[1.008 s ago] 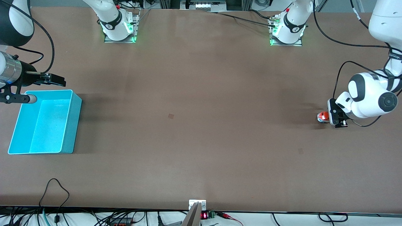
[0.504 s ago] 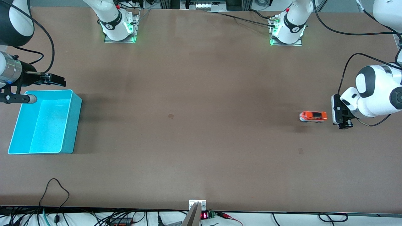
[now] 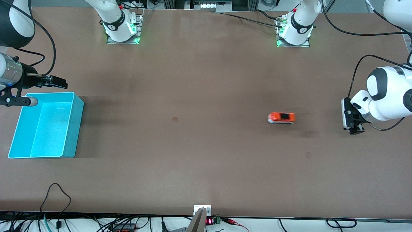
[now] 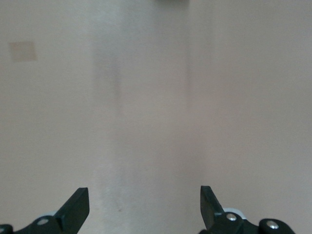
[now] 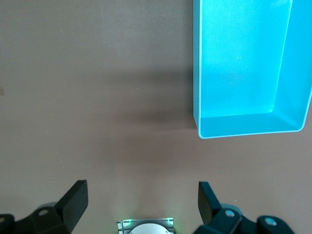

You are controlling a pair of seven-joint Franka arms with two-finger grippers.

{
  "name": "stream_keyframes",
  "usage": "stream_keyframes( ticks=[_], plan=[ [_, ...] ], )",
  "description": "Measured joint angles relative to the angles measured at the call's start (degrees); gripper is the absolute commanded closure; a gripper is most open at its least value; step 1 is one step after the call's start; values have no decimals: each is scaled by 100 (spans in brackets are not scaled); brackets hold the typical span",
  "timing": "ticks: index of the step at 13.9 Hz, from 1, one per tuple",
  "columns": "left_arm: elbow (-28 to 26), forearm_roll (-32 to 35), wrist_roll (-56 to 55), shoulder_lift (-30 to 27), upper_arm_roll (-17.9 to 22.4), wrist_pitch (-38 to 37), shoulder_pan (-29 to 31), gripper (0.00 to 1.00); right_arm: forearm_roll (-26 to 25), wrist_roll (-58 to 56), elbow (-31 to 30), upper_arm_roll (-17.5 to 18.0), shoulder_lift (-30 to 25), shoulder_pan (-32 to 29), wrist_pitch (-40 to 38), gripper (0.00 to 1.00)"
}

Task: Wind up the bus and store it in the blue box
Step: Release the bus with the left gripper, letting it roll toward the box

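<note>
The small orange bus [image 3: 281,118] stands free on the brown table, toward the left arm's end, pointing along the table toward the blue box. The blue box [image 3: 48,129] sits empty at the right arm's end; it also shows in the right wrist view [image 5: 243,68]. My left gripper [image 3: 350,118] is open and empty, well above the table and apart from the bus, nearer the table's end than the bus is. In the left wrist view it [image 4: 144,204] shows only bare table. My right gripper [image 3: 58,82] waits open and empty [image 5: 141,202] above the table by the box's rim.
Two small darker square patches mark the table, one near the middle [image 3: 175,119] and one nearer the front camera than the bus [image 3: 308,155]. The arms' bases [image 3: 121,30] [image 3: 294,33] stand along the top edge. Cables hang along the front edge.
My left gripper has let go of the bus and drawn back a little toward the table's end. The bus has rolled away from it toward the blue box. The right arm has not moved.
</note>
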Motion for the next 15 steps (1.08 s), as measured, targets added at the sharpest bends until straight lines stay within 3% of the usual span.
stream_keyframes(
  ticks=[4,15],
  plan=[
    [125,-462,-45,-2,-28,0,-100,0,0,0,0,0,0,0,0,0],
    [273,-622,-1488,138,-31,6,-209,0,0,0,0,0,1,-6,-4,0]
  ],
)
